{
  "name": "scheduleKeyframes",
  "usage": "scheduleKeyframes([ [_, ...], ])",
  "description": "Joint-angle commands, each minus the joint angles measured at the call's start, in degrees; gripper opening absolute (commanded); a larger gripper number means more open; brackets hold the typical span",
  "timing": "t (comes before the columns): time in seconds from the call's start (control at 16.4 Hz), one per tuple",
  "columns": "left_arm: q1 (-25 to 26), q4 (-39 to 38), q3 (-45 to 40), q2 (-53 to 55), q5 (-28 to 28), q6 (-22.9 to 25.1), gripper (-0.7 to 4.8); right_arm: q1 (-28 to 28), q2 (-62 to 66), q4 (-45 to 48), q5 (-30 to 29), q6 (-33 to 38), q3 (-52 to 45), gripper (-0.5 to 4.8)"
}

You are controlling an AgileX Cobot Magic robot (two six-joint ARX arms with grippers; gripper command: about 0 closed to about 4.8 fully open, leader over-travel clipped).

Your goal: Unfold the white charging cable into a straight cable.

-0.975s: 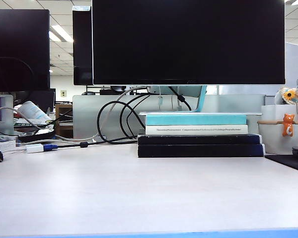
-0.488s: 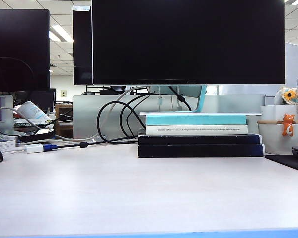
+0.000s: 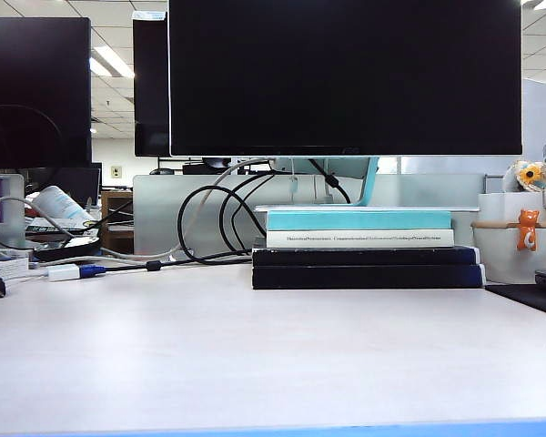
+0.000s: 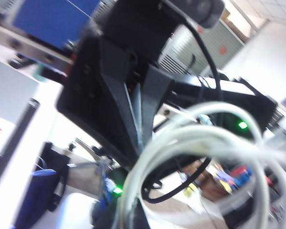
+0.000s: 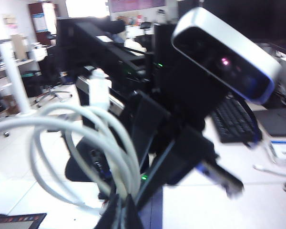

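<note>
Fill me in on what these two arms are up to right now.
Both arms have the white charging cable, bundled in loops, between them, out of the exterior view. The left tool is shut on one part of the coil. The right tool is shut on another, with the cable's white plug sticking up above the loops. Nothing has been straightened yet. In the exterior view the desk shows neither arm nor cable.

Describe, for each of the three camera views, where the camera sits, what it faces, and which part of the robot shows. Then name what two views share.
Exterior view: low at the desk's edge, facing the monitor and stacked books; no robot part shows.
Left wrist view: on the left arm, facing the shut left gripper and looped white charging cable.
Right wrist view: on the right arm, facing the shut right gripper, which pinches the cable.
Shared: both wrist views show the coiled cable.
</note>
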Motion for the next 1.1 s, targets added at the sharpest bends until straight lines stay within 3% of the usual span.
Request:
scheduleKeyframes([
  [0.06, 3.74, 1.68, 0.15, -3.52, -0.90, 0.42, -0.06, -2.71, -0.31, -0.22, -1.81, 0.13, 0.17, -0.01],
  [0.3, 5.49, 1.44, 0.15, -4.70, -0.70, 0.31, -0.06, -3.02, -0.26, -0.22, -1.33, 0.26, 0.17, -0.01],
  [0.49, 4.48, -4.81, 0.13, -4.24, 0.59, 0.22, -0.06, -2.99, -0.22, -0.20, -0.59, 0.24, 0.17, 0.00],
  [0.55, 3.52, -5.18, 0.13, -4.24, 1.40, -0.81, -0.06, -2.97, -0.17, -0.24, -0.57, 0.33, 0.17, 1.48],
  [0.98, -0.39, -2.64, 0.13, -0.94, -1.33, -0.96, -0.06, 1.27, -0.17, -0.20, 2.32, -0.17, 0.17, 1.47],
  [1.1, -0.42, -0.63, 0.13, -0.92, -1.33, -2.05, -0.06, 1.27, -0.17, -0.20, 2.34, -0.17, 0.17, 1.11],
])
